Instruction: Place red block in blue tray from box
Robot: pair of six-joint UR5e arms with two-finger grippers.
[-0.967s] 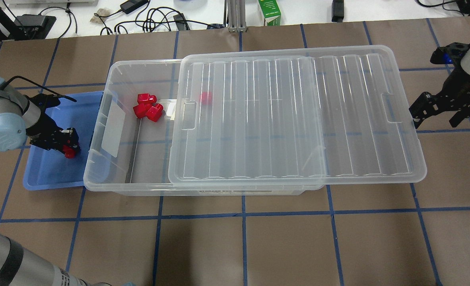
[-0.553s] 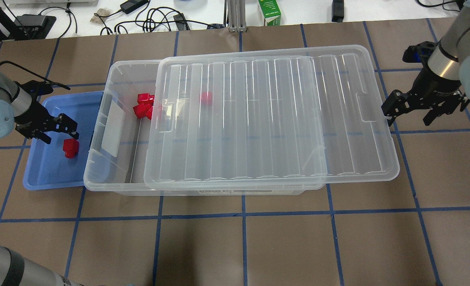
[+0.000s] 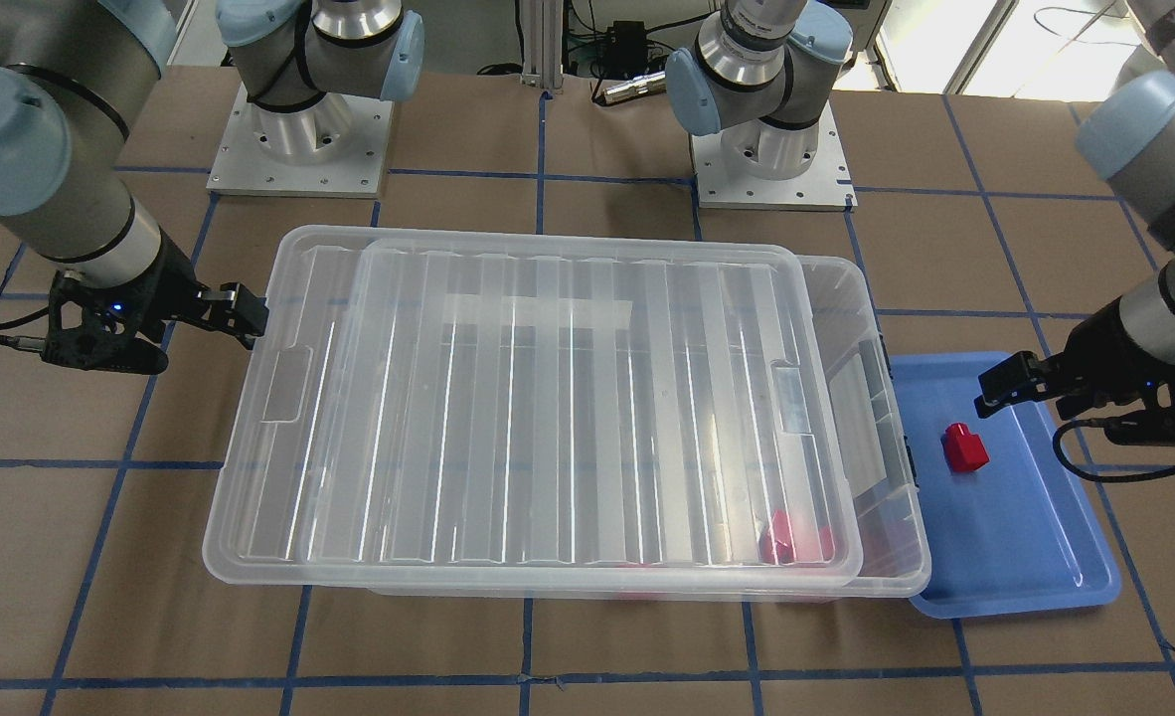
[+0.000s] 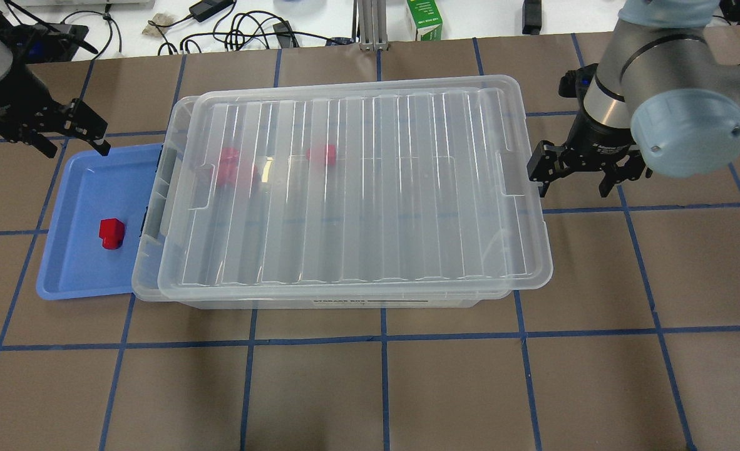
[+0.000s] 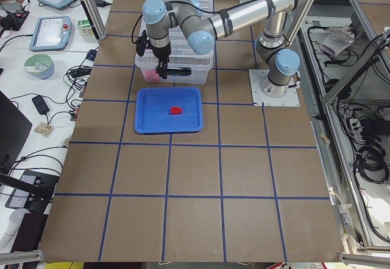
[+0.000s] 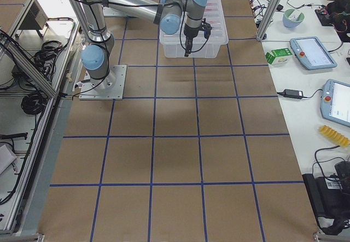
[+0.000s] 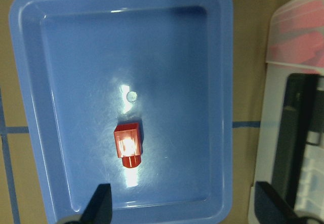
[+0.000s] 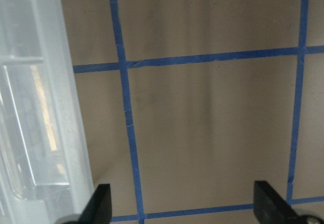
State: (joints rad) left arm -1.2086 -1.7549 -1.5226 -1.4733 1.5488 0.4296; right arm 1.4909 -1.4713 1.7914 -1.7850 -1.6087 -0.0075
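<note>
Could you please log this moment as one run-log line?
left gripper: open, empty, above blue tray | right gripper: open, beside lid | red block: lying in blue tray | lid: covering most of box

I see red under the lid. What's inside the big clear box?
Through the cloudy lid, a clump of red blocks and one lone red block show inside the box. The lid blurs them, so their number is hidden.
</note>
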